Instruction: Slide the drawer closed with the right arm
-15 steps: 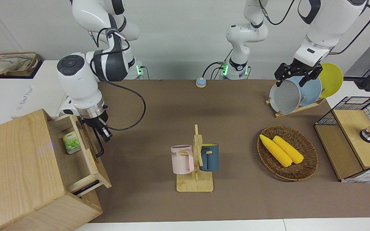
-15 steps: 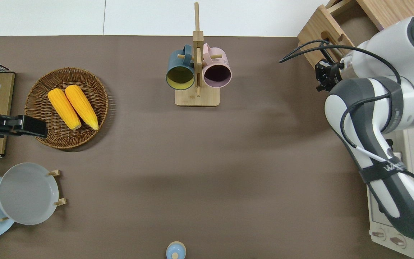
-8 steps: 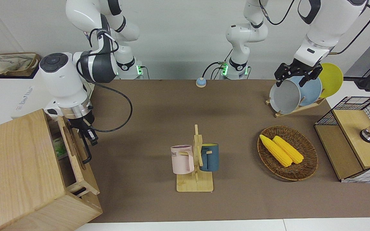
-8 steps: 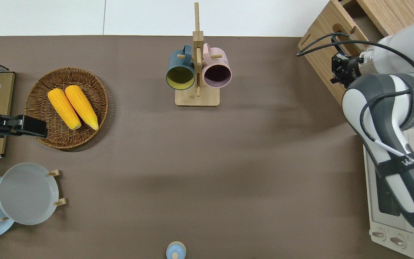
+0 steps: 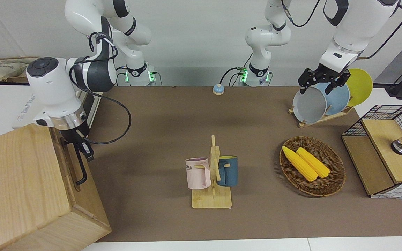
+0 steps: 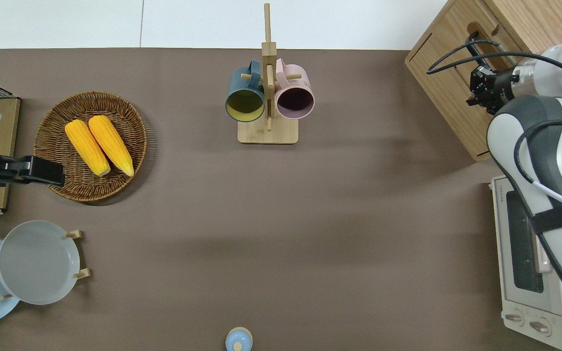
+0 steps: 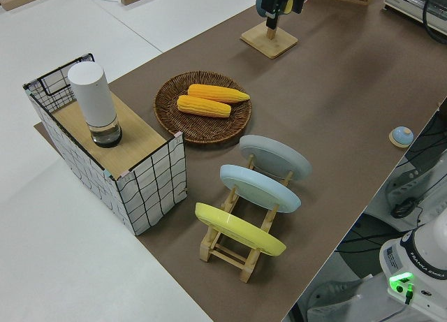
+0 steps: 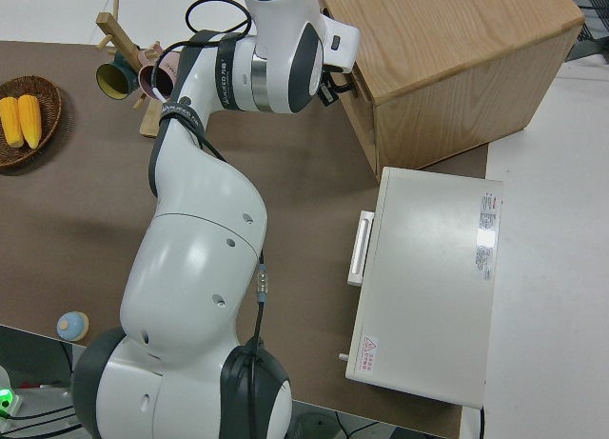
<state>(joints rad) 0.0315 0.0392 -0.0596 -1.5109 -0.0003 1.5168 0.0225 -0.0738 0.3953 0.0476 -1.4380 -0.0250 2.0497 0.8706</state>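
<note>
light, matt wood with visible grain: cabinet (image 5: 23, 184) and drawer (image 5: 71, 164), the latter with a black metal bar handle (image 5: 79, 165). glossy white plastic shells: right arm (image 5: 52, 87). matt brown cloth-like table cover (image 5: 173, 122). rough woven wicker basket (image 5: 330, 184) at 3 o'clock from the pale wood mug stand (image 5: 213, 195). smooth white-painted metal toaster oven (image 6: 525, 273).

Room's evenly lit from above, pretty bright, everything sharp. Soft blurry shadows of the arms fall across the brown table (image 6: 281, 219), and there's a bit of glare on the white toaster oven (image 8: 428, 287) top.
</note>
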